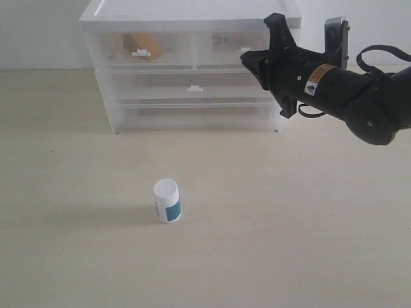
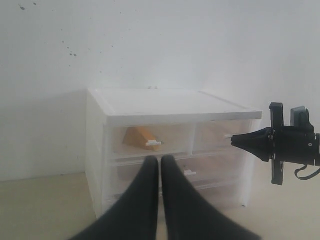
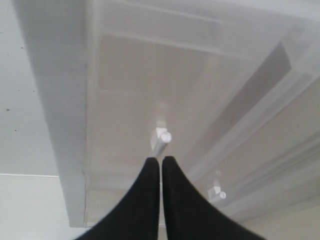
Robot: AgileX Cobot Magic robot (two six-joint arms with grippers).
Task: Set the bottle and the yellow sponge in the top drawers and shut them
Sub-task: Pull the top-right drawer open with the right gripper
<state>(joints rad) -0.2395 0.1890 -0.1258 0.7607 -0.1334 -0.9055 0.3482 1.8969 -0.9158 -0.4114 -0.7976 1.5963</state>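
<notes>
The bottle [image 1: 167,201], white with a teal label, stands upright on the table in front of the cabinet. The yellow sponge [image 1: 142,43] [image 2: 140,137] lies inside the left one of the top drawers [image 1: 109,48], whose front sits flush. My right gripper [image 1: 244,59] [image 3: 161,160] [image 2: 233,141] is shut, its tips right at the white tab handle [image 3: 161,137] of the right top drawer [image 1: 221,56]; the tab shows just beyond the tips, not between them. My left gripper [image 2: 160,159] is shut on nothing and faces the cabinet from a distance; the exterior view does not show it.
The white cabinet [image 1: 186,13] stands at the back against a white wall. Below the top pair are two wider drawers, the upper with a tab handle [image 1: 194,88]. The right arm [image 1: 359,96] reaches in from the right above the table.
</notes>
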